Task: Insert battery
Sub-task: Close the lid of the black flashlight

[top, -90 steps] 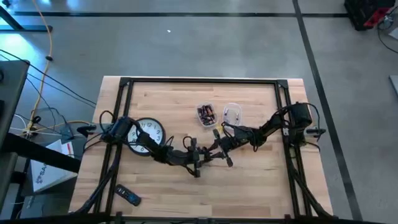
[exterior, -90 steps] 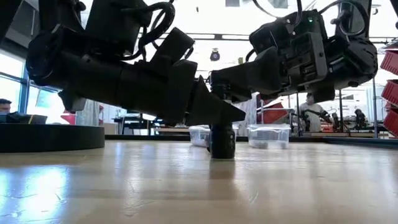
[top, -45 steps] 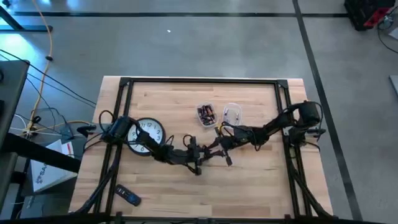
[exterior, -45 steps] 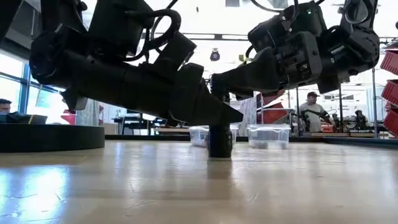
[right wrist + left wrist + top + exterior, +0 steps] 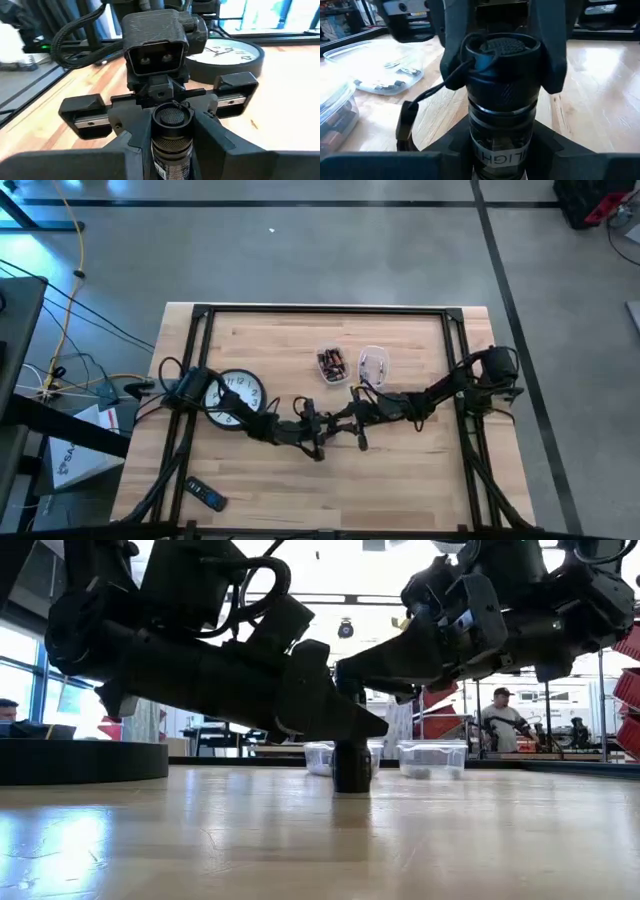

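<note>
A: From above, where does everything sit?

B: Both arms meet at mid-table, toward its front. The left gripper (image 5: 318, 432) comes in from the clock (image 5: 235, 394) side, the right gripper (image 5: 350, 423) from the opposite side. Between them is the flashlight (image 5: 336, 429), mostly hidden by the fingers. Two clear tubs (image 5: 331, 364) lie farther back; one holds batteries, the other small bits I cannot identify.

A: And level with the table?

B: The flashlight (image 5: 351, 766) stands upright on the wood, long axis vertical. The left gripper (image 5: 350, 722) and the right gripper (image 5: 362, 668) both converge on its upper part, the right one a little higher.

A: The left wrist camera?

B: The left fingers (image 5: 445, 150) clamp the flashlight (image 5: 502, 115) low on the barrel. Higher up, the right arm's fingers (image 5: 551, 55) sit against both sides of the cap (image 5: 502, 50), which is still on. A cord hangs off it.

A: The right wrist camera?

B: Its own fingers (image 5: 217, 142) close narrowly around the tail cap of the flashlight (image 5: 172, 131), with the left gripper (image 5: 159, 112) directly beyond.

A: So what does the next move depend on?

B: I judge it depends on the vertical axis. The right gripper is on the cap, so it would twist around that axis while the left one braces. No battery is held yet; they are in the tub, nearer the clock.
</note>
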Robot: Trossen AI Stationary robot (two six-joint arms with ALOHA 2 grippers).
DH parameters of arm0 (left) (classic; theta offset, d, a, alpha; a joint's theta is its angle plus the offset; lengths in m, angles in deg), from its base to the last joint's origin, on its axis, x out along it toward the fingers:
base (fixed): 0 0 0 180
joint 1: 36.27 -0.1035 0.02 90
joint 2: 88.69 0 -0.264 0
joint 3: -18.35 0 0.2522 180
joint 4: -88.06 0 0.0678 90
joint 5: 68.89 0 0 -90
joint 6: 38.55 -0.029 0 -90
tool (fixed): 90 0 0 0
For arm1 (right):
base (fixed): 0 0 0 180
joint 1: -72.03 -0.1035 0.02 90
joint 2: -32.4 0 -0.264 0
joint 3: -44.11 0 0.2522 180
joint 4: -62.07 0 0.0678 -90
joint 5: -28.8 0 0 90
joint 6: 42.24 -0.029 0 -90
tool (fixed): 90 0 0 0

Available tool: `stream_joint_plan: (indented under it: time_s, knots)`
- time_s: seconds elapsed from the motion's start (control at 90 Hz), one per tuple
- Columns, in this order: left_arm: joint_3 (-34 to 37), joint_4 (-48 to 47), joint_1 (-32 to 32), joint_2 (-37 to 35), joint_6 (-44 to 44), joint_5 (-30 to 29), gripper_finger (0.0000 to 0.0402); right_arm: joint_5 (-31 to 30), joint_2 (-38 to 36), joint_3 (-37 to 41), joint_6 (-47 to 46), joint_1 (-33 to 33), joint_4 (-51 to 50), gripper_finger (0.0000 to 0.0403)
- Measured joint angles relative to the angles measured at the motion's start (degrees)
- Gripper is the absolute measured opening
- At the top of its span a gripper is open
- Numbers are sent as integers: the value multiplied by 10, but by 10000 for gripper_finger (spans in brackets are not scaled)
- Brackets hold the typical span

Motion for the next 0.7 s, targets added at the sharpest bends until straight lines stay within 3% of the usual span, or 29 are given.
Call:
stream_joint_plan:
  time_s: [0.3,0.7]
  knots:
    - [-2,-126,-4,-56,40,12,99,-45,0,-2,-9,-11,-4,83]
    - [0,-147,-10,-59,89,7,99,-104,-5,-27,-8,-21,-61,83]
